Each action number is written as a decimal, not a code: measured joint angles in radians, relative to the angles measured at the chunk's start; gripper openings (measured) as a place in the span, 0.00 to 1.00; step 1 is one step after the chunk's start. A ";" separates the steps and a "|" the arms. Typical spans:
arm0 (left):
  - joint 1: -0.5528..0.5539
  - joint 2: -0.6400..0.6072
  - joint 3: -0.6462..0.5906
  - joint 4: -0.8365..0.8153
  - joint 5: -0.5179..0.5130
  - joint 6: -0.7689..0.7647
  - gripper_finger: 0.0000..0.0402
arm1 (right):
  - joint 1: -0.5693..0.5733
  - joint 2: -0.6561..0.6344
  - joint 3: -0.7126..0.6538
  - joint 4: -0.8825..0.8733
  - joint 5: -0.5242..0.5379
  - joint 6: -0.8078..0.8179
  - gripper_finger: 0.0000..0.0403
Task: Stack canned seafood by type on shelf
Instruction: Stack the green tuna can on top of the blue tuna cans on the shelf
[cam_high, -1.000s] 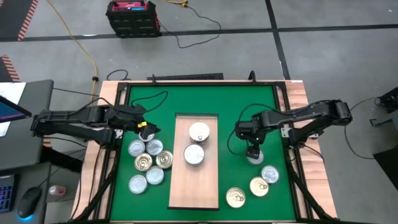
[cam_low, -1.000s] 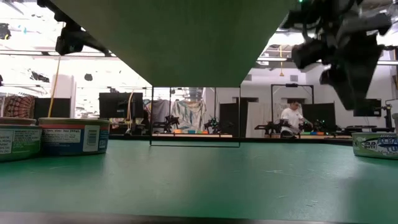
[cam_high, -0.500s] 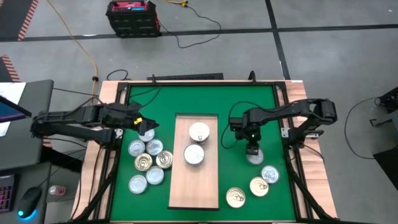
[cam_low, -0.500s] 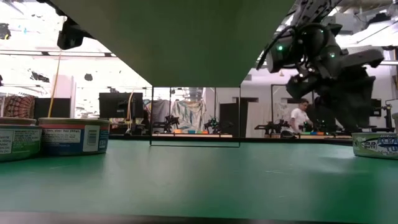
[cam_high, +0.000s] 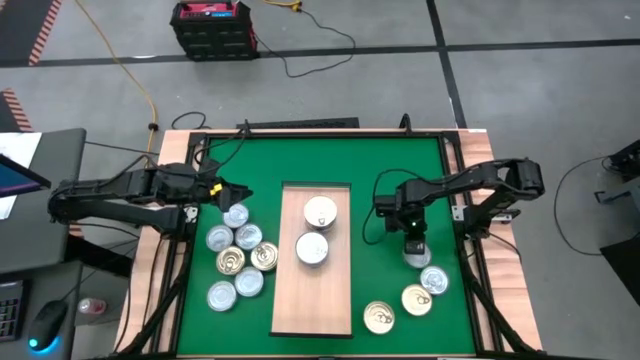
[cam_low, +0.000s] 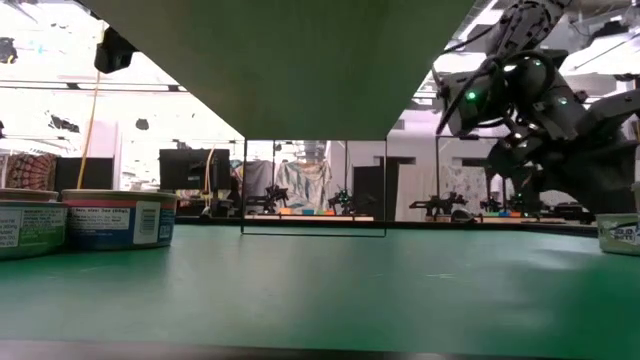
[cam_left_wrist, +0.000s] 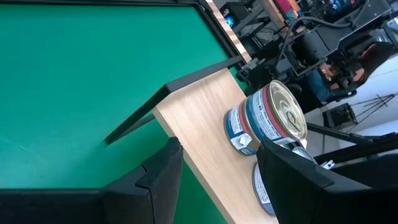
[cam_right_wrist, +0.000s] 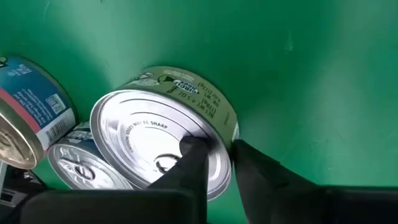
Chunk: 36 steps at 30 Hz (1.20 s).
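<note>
The shelf (cam_high: 315, 290) is a pale wooden board in the middle of the green mat, with three cans (cam_high: 320, 212) (cam_high: 312, 248) resting on its far half, two of them stacked. Several cans (cam_high: 240, 258) are clustered on the mat to its left, and three more (cam_high: 417, 299) lie near the right front. My right gripper (cam_right_wrist: 219, 163) is down on a silver-lidded, green-labelled can (cam_high: 416, 254) right of the shelf. My left gripper (cam_left_wrist: 217, 177) hovers open by the far end of the left cluster, beside a silver can (cam_high: 236, 216), facing the shelf (cam_left_wrist: 205, 112). My right gripper pinches the green-labelled can by its rim (cam_right_wrist: 225, 144). One finger (cam_right_wrist: 194, 158) lies on the silver lid and the other (cam_right_wrist: 252, 165) stands outside the side wall. The fingers come from above, pointing down. The can's base rests on the mat.
The mat is framed by a black border. Bare mat lies between the shelf and the right-hand cans, and along the far side. Two cans (cam_low: 118, 220) stand close to the low camera at the left.
My right gripper has come down onto the green-labelled can, which has shifted a little toward the table's right edge. My left gripper has lifted a little, uncovering the silver can below it.
</note>
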 joint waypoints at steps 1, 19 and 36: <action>0.000 0.003 0.000 0.000 -0.004 0.000 0.50 | -0.008 0.000 -0.004 0.000 -0.002 -0.008 0.22; 0.001 0.004 0.000 0.032 -0.058 -0.032 0.50 | -0.274 -0.067 -0.007 0.013 -0.007 -0.170 0.14; 0.001 0.002 0.000 0.040 -0.006 0.057 0.50 | -0.322 -0.145 0.034 -0.015 0.033 -0.206 0.21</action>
